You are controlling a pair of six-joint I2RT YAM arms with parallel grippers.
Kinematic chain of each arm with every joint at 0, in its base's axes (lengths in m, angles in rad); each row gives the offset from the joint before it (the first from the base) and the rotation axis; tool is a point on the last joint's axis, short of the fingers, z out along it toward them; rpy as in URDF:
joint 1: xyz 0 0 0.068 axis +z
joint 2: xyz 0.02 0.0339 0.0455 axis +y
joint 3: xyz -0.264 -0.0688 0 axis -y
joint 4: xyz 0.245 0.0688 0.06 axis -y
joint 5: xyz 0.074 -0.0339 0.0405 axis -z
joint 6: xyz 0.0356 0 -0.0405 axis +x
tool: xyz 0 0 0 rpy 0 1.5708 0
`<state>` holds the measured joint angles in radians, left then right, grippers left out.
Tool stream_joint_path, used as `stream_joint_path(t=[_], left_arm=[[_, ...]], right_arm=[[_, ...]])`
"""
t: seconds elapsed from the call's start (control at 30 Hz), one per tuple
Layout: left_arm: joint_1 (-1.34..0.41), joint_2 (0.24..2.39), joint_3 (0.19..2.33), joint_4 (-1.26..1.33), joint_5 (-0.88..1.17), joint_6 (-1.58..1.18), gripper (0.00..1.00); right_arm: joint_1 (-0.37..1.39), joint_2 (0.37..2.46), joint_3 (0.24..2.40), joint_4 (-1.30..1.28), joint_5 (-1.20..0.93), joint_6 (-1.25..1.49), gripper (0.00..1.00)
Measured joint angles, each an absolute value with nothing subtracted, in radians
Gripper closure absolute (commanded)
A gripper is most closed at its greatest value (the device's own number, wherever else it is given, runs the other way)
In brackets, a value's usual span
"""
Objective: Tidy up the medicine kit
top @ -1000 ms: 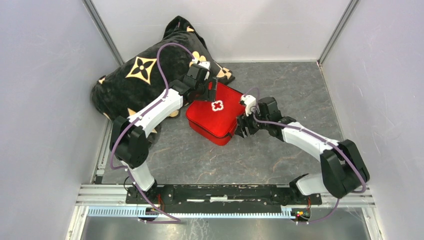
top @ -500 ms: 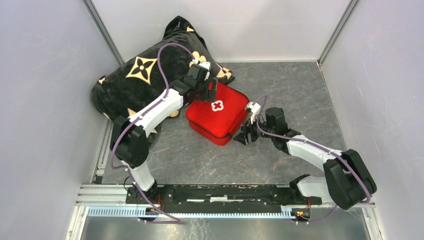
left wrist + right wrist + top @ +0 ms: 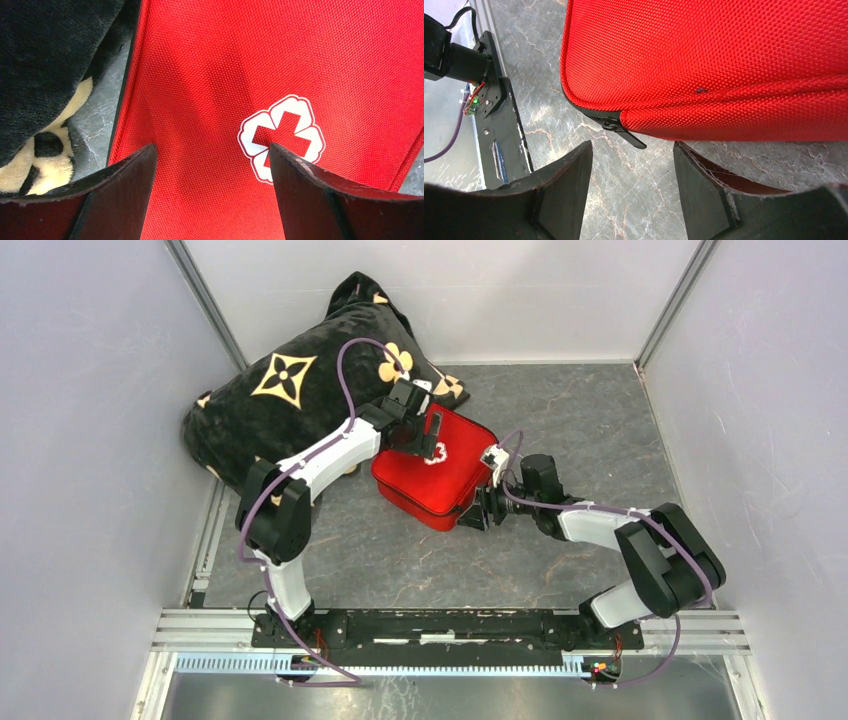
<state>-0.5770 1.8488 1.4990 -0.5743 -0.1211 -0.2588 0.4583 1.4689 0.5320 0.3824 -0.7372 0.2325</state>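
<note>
Hidden: from above, the left gripper covers part of the white cross, and its arm hides the lid's far-left edge.
Cut off: each wrist view shows only a patch of red fabric, never the whole case.
Hard to make out: whether the left fingertips touch the lid or hang just above it; whether the zip is run fully shut past the corner.
Medicine kit: lies flat on the grey table, lid up, set on the diagonal, just beside the black pillow.
Left gripper: fingers spread wide over the lid, with bare red between them and the cross by one finger.
Right gripper: low at the kit's near-right corner, fingers parted and holding nothing. The black zip pull sits just ahead of the gap.
Edges: a thin strip of table separates the kit's left edge from the pillow. The black base rail shows behind the right fingers.
Open room: bare table to the right of the kit and in front of it. The pillow fills the far-left corner, with walls on the left, back and right.
</note>
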Motion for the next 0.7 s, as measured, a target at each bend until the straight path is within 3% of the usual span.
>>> stream_joint_path(t=[0.23,0.7], left_arm=[[-0.585,1.851,1.499,-0.579,-0.121,-0.257,0.13],[-0.585,1.855,1.505,-0.591,-0.128,-0.255,0.13]], right_arm=[[0.458,1.512,0.536,0.454,-0.764,0.291,0.47],[0.458,1.538,0.536,0.507,-0.789,0.356,0.85]])
